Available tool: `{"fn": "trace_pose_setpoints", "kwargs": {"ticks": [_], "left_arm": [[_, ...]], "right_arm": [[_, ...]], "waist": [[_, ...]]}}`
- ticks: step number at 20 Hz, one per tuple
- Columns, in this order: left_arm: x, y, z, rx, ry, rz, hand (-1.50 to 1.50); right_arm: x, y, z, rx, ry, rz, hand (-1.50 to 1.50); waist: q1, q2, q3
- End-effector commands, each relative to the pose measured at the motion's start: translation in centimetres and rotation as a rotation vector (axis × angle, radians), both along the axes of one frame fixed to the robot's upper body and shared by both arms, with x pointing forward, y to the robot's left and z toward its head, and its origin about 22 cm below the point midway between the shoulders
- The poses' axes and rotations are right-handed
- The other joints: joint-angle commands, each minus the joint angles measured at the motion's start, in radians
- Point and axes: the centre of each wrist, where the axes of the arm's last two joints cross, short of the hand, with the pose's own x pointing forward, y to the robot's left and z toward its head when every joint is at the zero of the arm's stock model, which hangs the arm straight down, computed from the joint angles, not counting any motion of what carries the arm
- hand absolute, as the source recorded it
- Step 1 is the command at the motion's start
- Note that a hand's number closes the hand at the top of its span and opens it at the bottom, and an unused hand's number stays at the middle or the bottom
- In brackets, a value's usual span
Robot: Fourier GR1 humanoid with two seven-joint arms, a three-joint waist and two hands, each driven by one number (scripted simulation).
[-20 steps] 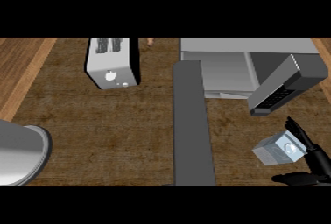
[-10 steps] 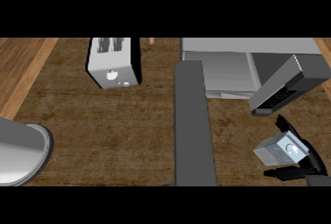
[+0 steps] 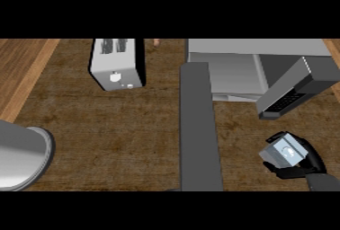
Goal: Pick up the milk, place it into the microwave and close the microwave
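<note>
The right hand (image 3: 299,170) is black, its forearm (image 3: 324,182) dark grey.

You are looking down into a kitchen. The dark wood-grain counter (image 3: 113,130) carries a silver two-slot toaster (image 3: 117,63) near its far edge. To the toaster's right sits a grey microwave (image 3: 229,72) with its door (image 3: 295,90) swung open. A small milk carton (image 3: 284,152) at the near right suits the same setting.

The counter (image 3: 119,134) is carrying one toaster (image 3: 117,64), one microwave (image 3: 232,67) and one milk carton (image 3: 281,152). One hand (image 3: 300,170) is showing near the counter's lower right corner.
</note>
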Motion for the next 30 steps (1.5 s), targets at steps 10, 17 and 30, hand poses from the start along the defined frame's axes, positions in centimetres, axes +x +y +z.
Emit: {"fn": "trace_pose_setpoints", "kwargs": {"ticks": [10,17,30], "left_arm": [[-0.6,0.5,0.2,0.000,-0.017,-0.007,-1.50],[-0.7,-0.7,0.4,-0.010,-0.022,-0.003,-1.50],[-0.1,0.8,0.7,0.000,0.019,-0.008,-1.50]], "right_arm": [[1.0,11.0,-3.9,0.179,-0.176,-0.211,1.50],[3.1,13.4,-3.1,0.190,-0.194,-0.155,1.50],[13.0,13.9,5.4,0.079,-0.247,-0.169,1.50]], "waist": [[-0.005,0.000,0.000],[-0.013,-0.001,-0.002],[-0.006,0.001,-0.002]]}}
